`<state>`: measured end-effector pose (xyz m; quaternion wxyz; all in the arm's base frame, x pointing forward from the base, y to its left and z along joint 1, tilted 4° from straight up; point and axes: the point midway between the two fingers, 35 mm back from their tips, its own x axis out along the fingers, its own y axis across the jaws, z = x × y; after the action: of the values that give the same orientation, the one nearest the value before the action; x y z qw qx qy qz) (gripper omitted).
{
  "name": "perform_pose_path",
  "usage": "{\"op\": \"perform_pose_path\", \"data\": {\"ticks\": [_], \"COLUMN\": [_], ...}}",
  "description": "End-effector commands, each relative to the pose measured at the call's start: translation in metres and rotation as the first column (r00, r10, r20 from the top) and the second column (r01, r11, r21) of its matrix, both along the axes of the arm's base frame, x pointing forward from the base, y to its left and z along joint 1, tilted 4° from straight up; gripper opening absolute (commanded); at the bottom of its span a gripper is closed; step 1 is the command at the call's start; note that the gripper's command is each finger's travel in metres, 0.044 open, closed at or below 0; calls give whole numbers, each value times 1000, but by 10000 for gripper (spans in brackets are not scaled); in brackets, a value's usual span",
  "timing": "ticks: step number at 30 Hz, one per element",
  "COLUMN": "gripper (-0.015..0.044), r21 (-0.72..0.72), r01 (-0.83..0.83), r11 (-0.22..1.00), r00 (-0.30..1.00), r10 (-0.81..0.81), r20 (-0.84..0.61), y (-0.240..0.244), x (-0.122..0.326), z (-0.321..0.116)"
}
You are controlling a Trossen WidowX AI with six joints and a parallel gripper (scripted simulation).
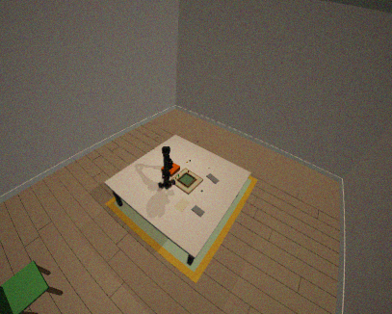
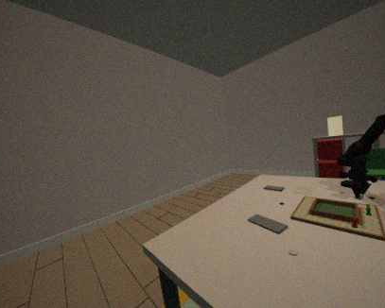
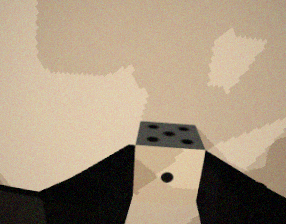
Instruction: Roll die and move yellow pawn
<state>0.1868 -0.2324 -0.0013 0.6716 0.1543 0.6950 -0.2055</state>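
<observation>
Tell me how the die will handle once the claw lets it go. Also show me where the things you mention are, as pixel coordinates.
The die (image 3: pixel 168 165) looks rigid, its edges crisp between the claw's (image 3: pixel 169 172) fingers. Its flat faces should resist rolling on a gentle push, though its cube shape would probably tumble if dropped.

I seem to be in a playroom or family room: plank floor (image 1: pixel 275 226) (image 2: pixel 110 236), bordered rug (image 1: pixel 226 238), green chair (image 1: pixel 26 287), red-fronted storage unit (image 2: pixel 314 158) and a board game (image 1: pixel 195 187) (image 2: pixel 318 225) on my table (image 1: pixel 218 164) (image 2: pixel 233 274).

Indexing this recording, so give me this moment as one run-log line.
gripper: shut on die | place: beside game board, outside tray | roll: not under way | next: likely lift toward tray
</observation>
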Motion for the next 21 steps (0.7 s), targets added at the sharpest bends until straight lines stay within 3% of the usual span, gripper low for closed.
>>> {"op": "perform_pose_path", "data": {"ticks": [1, 17, 21], "gripper": [0, 0, 0], "r21": [2, 2, 2], "r01": [-4, -4, -6], "r11": [1000, 1000, 1000], "r00": [1000, 1000, 1000], "r10": [4, 4, 6], "r20": [2, 2, 2], "y": [-1, 6, 7], "x": [2, 1, 1], "z": [9, 118, 122]}}
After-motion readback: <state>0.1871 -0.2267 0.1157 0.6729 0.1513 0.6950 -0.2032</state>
